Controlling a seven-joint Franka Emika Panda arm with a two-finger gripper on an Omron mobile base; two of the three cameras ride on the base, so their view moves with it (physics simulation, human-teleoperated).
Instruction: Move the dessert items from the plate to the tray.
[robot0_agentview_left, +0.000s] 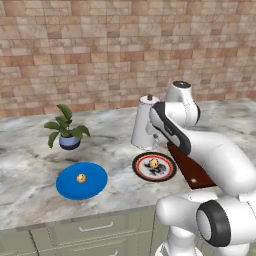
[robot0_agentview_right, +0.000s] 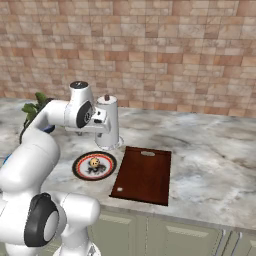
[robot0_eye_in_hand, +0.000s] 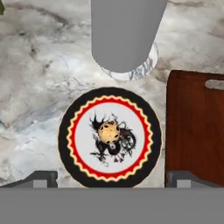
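Left base view: a golden-tan dessert lump (robot0_agentview_left: 154, 163) sits on the patterned plate (robot0_agentview_left: 167, 172), whose black and red rim touches the reddish-brown tray (robot0_agentview_left: 189, 167) on its right. A second dessert lump (robot0_agentview_left: 80, 178) lies on a blue plate (robot0_agentview_left: 94, 186) well to the left. A tall grey canister (robot0_agentview_left: 144, 129) stands just behind the patterned plate, and a potted plant (robot0_agentview_left: 66, 130) stands behind the blue one. The arm's forearm (robot0_agentview_left: 172, 130) hangs over the tray's near end.

Right base view: the tray lies bare beside the patterned plate, the canister behind the plate, plant leaves behind the arm.

Hand view: the gripper (robot0_eye_in_hand: 111, 179) hovers over the patterned plate, released, its finger tips (robot0_eye_in_hand: 42, 178) standing wide apart on either side of it, holding nothing. The lump lies at the plate's centre. The canister's base is just beyond the plate's far rim; the tray's edge runs along the right.
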